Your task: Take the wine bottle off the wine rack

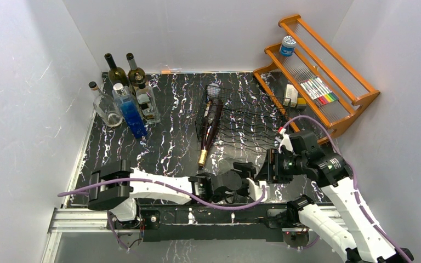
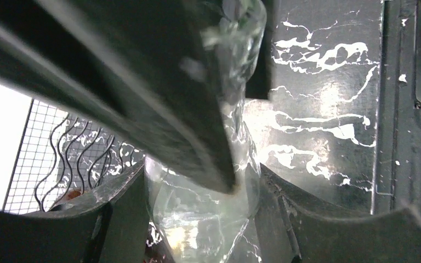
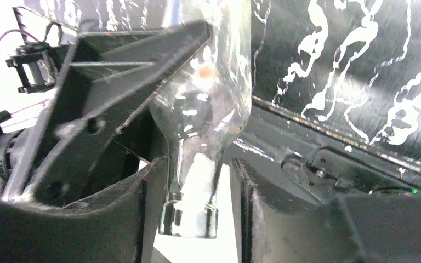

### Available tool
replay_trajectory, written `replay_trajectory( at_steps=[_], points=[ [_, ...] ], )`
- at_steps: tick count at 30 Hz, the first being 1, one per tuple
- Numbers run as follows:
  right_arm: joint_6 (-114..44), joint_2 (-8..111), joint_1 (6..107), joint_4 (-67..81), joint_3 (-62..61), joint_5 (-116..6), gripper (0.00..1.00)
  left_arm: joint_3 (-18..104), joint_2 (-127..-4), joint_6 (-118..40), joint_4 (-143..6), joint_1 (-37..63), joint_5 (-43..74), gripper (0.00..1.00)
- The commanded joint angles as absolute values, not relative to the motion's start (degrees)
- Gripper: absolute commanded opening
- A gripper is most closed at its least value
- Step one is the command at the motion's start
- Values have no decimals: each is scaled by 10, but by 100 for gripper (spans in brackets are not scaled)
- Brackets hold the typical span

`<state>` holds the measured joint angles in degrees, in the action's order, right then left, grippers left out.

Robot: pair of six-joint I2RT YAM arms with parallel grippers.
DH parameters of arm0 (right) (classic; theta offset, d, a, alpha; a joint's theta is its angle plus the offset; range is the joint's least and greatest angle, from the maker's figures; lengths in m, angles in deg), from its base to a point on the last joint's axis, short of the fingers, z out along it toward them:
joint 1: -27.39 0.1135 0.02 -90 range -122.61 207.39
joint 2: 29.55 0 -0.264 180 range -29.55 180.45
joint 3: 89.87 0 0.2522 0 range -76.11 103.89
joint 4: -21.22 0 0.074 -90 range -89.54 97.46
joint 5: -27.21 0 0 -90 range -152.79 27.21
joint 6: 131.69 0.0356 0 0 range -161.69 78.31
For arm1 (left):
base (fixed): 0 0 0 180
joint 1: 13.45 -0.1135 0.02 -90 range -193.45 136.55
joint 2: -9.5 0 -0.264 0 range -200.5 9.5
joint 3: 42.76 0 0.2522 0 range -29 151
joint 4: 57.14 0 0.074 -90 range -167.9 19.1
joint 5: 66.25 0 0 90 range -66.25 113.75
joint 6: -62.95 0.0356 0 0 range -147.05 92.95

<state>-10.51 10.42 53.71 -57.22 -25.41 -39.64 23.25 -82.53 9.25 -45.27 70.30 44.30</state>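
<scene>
**Item:** clear glass bottle (image 3: 208, 104).
**Location:** off the wine rack (image 1: 246, 126). It is held over the near edge of the bench (image 1: 164, 137) between my two end effectors, which meet nose to nose on the near side of the rack. Whether it rests on anything I cannot tell.

**Right end effector** (image 3: 194, 186): half open, opening around the bottle's neck just behind the lip. The neck only partly fills the gap between its fingers.

**Left end effector** (image 2: 200, 181): closed on the bottle's wider body from the opposite side. In its own view the glass meets both fingers, so I read it as gripping (how firmly I cannot say).

**Item:** dark wine bottle (image 1: 212, 123) with a gold-capped neck.
**Location:** lying in the rack's left-hand cradle, beyond the left end effector, neck pointing back toward it. Neither end effector touches it.

**Item:** standing bottles (image 1: 126, 98), a group well off to the far left of both end effectors.

**Progress (my judgement):**
- Done: the clear bottle is lifted off the rack and sits mid-transfer between the arms.
- Left: one end effector has to let go, and the other has to set the bottle down on the bench.
- The dark bottle is not yet taken, should it be wanted too.
</scene>
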Motion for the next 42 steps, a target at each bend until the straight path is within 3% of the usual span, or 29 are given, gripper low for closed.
replay_trajectory(
  at_steps=[1, 6, 11, 31, 42],
  points=[
    [-125, 110, 538, -511, -183, -403, 66, 231, -760, 46, -492, 705, 433, 16],
    [-109, 123, 538, -485, -131, -452, 88, 210, -717, 0, -505, 705, 433, 12],
    [-95, 122, 538, -458, -82, -526, 98, 191, -669, -41, -513, 705, 437, 12],
    [-79, 116, 537, -419, -107, -580, 98, 186, -436, -215, -698, 665, 482, 2],
    [-74, 128, 537, -405, -117, -565, 98, 218, -377, -217, -729, 488, 507, 0]
  ],
)
